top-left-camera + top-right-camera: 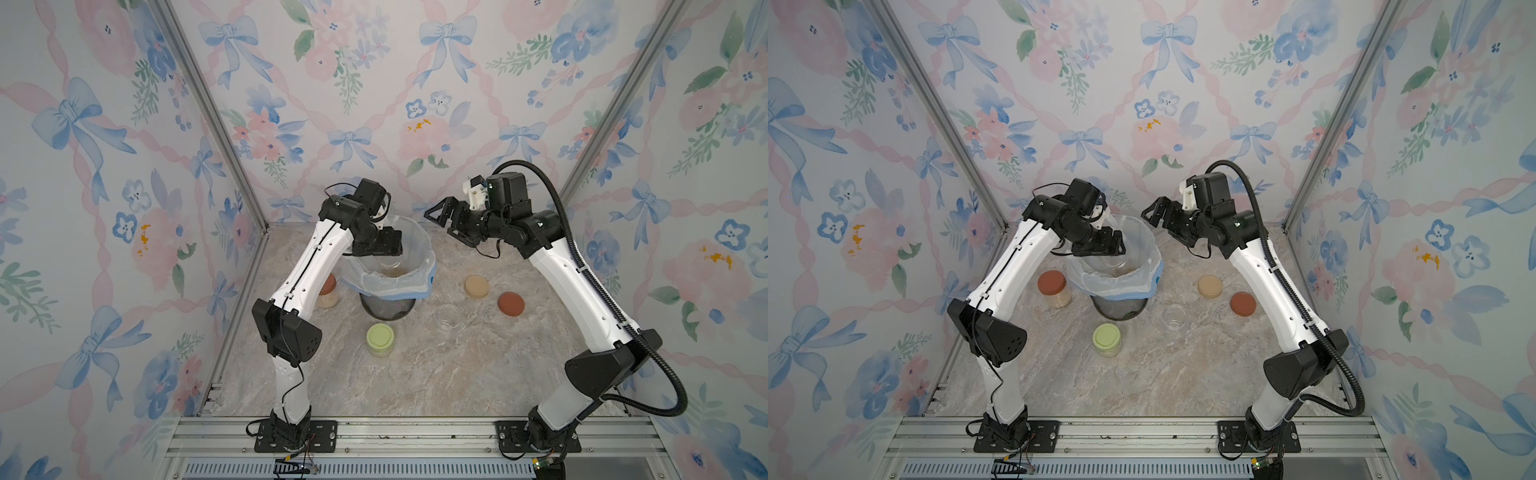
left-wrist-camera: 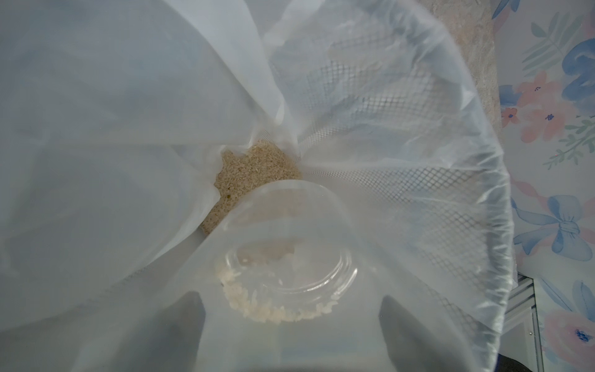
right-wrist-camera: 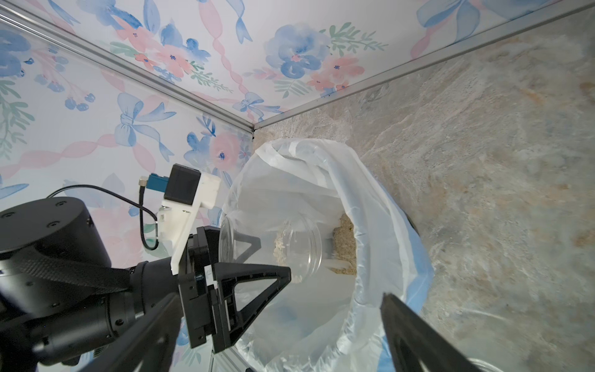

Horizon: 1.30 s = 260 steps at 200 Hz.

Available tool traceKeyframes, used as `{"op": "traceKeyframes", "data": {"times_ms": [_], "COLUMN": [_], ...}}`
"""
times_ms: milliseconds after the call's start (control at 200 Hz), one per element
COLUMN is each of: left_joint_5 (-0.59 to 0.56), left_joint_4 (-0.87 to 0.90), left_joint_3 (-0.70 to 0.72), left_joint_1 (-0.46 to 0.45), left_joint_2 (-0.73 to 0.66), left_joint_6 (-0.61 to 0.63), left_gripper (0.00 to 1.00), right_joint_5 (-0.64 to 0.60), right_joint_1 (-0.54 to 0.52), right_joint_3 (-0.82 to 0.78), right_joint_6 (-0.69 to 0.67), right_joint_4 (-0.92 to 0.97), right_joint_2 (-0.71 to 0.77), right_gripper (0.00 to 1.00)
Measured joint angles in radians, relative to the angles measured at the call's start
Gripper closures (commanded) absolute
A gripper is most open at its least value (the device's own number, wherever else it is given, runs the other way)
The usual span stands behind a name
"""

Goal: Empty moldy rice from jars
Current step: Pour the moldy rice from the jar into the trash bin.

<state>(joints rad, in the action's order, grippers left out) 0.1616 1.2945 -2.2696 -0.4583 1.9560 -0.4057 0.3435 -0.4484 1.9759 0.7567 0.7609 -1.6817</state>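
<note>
left claw (image 2: 289,295) grips a tilted jar (image 2: 289,238) over the bin (image 1: 386,311), some rice (image 2: 273,314) stuck inside it. more lies in the liner (image 2: 96,128). right claw (image 1: 439,224) stands open, empty.

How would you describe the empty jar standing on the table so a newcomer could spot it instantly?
Find the white-lined mesh bin mid-table. On the right arm's side of it, nearer the robot than the loose beige lid and loose rust-red lid, stands the empty jar. Unlike the green-lidded jar nearby, it is lidless, clear glass holding nothing.
</note>
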Motion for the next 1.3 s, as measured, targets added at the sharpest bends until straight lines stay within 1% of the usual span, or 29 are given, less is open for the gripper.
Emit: {"op": "traceKeyframes", "data": {"times_ms": [120,235,320,405,495,625,760,880,910,965,1035,1070,1110,1170,1185,1215,1260,1300], "left_joint_5": [0.0,0.025,0.107,0.232,0.349,0.464,0.527,0.524,0.505,0.437,0.296,0.198,0.051,-0.206,-0.282,-0.389,-0.493,-0.548], "left_joint_4": [0.005,0.013,0.004,-0.015,-0.024,-0.045,-0.051,-0.051,-0.052,-0.05,-0.052,-0.055,-0.06,-0.069,-0.081,-0.1,-0.128,-0.152], "left_joint_3": [-0.026,-0.098,-0.163,-0.183,-0.176,-0.13,-0.08,-0.068,-0.068,-0.08,-0.107,-0.116,-0.119,-0.106,-0.091,-0.058,0.002,0.059], "left_joint_1": [0.0,0.008,0.04,0.091,0.143,0.183,0.196,0.2,0.199,0.19,0.161,0.134,0.084,-0.024,-0.063,-0.115,-0.183,-0.217], "left_joint_2": [0.0,0.007,0.014,0.014,0.016,0.016,0.016,0.016,0.014,0.012,0.011,0.008,0.0,-0.017,-0.026,-0.042,-0.07,-0.097], "left_joint_6": [0.0,-0.011,-0.043,-0.087,-0.129,-0.167,-0.176,-0.175,-0.172,-0.163,-0.144,-0.131,-0.114,-0.095,-0.092,-0.087,-0.084,-0.082], "left_gripper": [1.0,1.0,1.0,1.0,1.0,1.0,1.0,1.0,1.0,1.0,1.0,1.0,1.0,1.0,1.0,1.0,1.0,1.0], "right_joint_5": [0.001,0.004,0.008,0.011,0.012,0.012,0.012,0.012,0.012,0.012,0.012,0.012,0.012,0.012,0.012,0.012,0.012,0.013], "right_joint_1": [0.006,0.01,0.01,0.01,0.01,0.01,0.01,0.01,0.01,0.01,0.01,0.01,0.01,0.01,0.01,0.01,0.01,0.01], "right_joint_3": [0.0,0.0,0.0,0.0,0.002,0.004,0.004,0.004,0.004,0.004,0.004,0.004,0.004,0.004,0.004,0.004,0.004,0.004], "right_joint_6": [0.002,0.005,0.01,0.014,0.019,0.021,0.027,0.028,0.028,0.028,0.029,0.029,0.029,0.029,0.029,0.032,0.036,0.037], "right_joint_4": [-0.005,-0.009,-0.01,-0.01,-0.011,-0.016,-0.02,-0.024,-0.024,-0.024,-0.024,-0.024,-0.024,-0.024,-0.024,-0.024,-0.024,-0.024], "right_joint_2": [0.0,0.0,0.0,0.0,0.0,0.0,0.0,0.0,0.0,0.0,0.0,0.0,0.0,0.0,0.0,0.0,0.0,0.0], "right_gripper": [0.03,0.03,0.02,0.03,0.03,0.03,0.03,0.03,0.03,0.03,0.03,0.03,0.03,0.03,0.03,0.03,0.03,0.03]}}
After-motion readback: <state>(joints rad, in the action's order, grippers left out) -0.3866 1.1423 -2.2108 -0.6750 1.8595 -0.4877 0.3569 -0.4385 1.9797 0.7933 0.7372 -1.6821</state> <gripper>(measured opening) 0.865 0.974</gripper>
